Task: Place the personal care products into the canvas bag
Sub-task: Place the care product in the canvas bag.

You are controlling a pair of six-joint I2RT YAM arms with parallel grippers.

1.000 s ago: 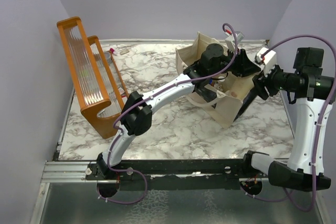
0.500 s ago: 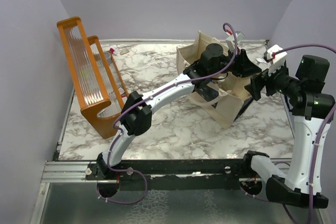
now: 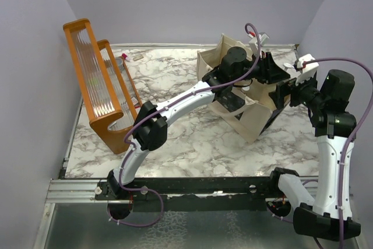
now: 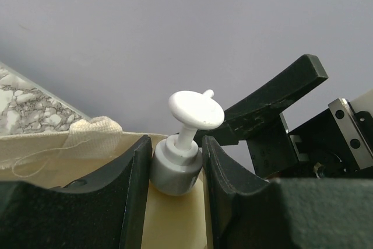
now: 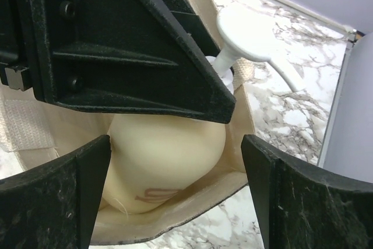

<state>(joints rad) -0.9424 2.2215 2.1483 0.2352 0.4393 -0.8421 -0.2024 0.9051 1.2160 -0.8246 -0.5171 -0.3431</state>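
Our left tool [image 4: 176, 147] is clenched on the grey collar of the pump bottle [image 4: 175, 173], holding it upright in the mouth of the bag [image 3: 249, 122]. Our right tool [image 5: 175, 170] stands released, with its fingers wide apart on either side of the bottle's beige body, not touching it.

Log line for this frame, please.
left gripper: shut on pump bottle neck | right gripper: open, straddling pump bottle, no contact | pump bottle: body inside bag | task: not yet released
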